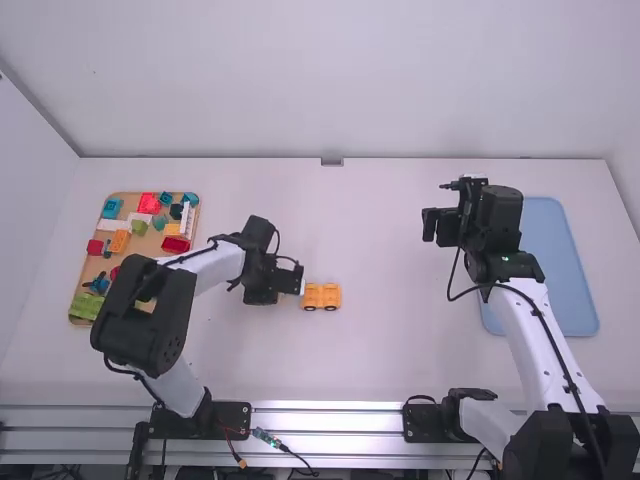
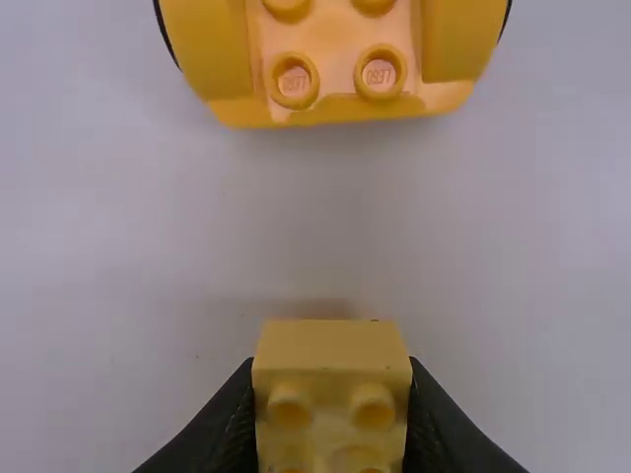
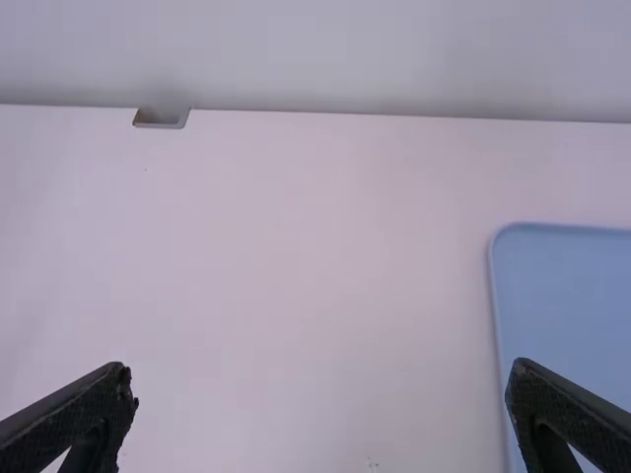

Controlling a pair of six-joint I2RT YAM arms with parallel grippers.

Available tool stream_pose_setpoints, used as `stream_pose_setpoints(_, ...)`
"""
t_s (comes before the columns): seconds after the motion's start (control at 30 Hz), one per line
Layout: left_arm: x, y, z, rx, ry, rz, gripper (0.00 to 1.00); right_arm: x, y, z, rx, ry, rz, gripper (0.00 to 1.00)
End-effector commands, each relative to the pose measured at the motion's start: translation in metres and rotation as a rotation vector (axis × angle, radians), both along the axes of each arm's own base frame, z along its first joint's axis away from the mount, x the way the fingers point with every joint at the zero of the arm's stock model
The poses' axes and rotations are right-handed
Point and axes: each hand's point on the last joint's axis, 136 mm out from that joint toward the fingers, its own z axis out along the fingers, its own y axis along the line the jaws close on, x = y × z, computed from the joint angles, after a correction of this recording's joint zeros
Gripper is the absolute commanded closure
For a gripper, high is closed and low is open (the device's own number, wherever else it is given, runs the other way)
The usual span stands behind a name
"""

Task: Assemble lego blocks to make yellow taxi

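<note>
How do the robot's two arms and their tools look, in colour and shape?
The left arm and the right arm have white links and bulky black joints. A black cable runs along the right arm's white link. The left tool and the right tool are black, each with two fingers.

A tray (image 1: 84, 266) sits on the table (image 1: 375, 355) at the frame's middle left, with loose blocks (image 1: 149, 203) in it. The car base (image 1: 322, 297) lies just below centre, between that and another tray (image 1: 560, 270) at middle right.

High view looks down from behind; nearer wrist views share its table (image 1: 390, 355).
</note>
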Motion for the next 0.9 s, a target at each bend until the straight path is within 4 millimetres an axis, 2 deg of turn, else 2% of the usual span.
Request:
stream_pose_setpoints(0.0, -0.005, -0.003, 0.003, -0.026, 0.022, 0.043, 0.98, 0.003, 0.001, 0.017, 0.003, -0.040, 0.002, 0.01)
stream_pose_setpoints(0.07, -0.007, -0.003, 0.003, -0.025, 0.028, 0.044, 0.98, 0.003, 0.001, 0.017, 0.002, -0.040, 0.003, 0.01)
stream_pose_setpoints(0.23, -0.007, -0.004, 0.005, -0.031, 0.039, 0.066, 0.85, 0.003, 0.001, 0.016, 0.002, -0.037, 0.003, 0.01)
stream_pose_setpoints(0.27, -0.007, -0.004, 0.005, -0.038, 0.043, 0.068, 0.80, 0.003, 0.001, 0.016, 0.002, -0.036, 0.003, 0.01)
stream_pose_setpoints(0.37, -0.008, -0.007, 0.004, -0.047, 0.043, 0.060, 0.55, 0.002, 0.001, 0.015, 0.001, -0.034, 0.003, 0.01)
stream_pose_setpoints(0.43, -0.007, -0.006, 0.004, -0.049, 0.037, 0.063, 0.44, 0.002, 0.001, 0.015, 0.001, -0.032, 0.004, 0.01)
stream_pose_setpoints(0.47, -0.006, -0.005, 0.005, -0.049, 0.038, 0.065, 0.12, 0.002, 0.001, 0.014, 0.001, -0.030, 0.003, 0.01)
stream_pose_setpoints(0.5, -0.005, -0.005, 0.005, -0.047, 0.035, 0.066, 0.01, 0.001, 0.000, 0.014, 0.002, -0.027, 0.002, 0.01)
stream_pose_setpoints(0.73, 0.001, -0.007, 0.013, -0.044, 0.025, 0.061, 0.01, 0.001, 0.001, 0.013, 0.001, -0.025, 0.003, 0.01)
stream_pose_setpoints(0.8, 0.012, -0.009, 0.030, -0.052, 0.025, 0.089, 0.01, 0.001, 0.001, 0.014, 0.001, -0.025, 0.002, 0.01)
stream_pose_setpoints(0.87, 0.014, -0.012, 0.045, -0.046, 0.047, 0.082, 0.01, 0.001, 0.001, 0.014, 0.002, -0.025, 0.003, 0.01)
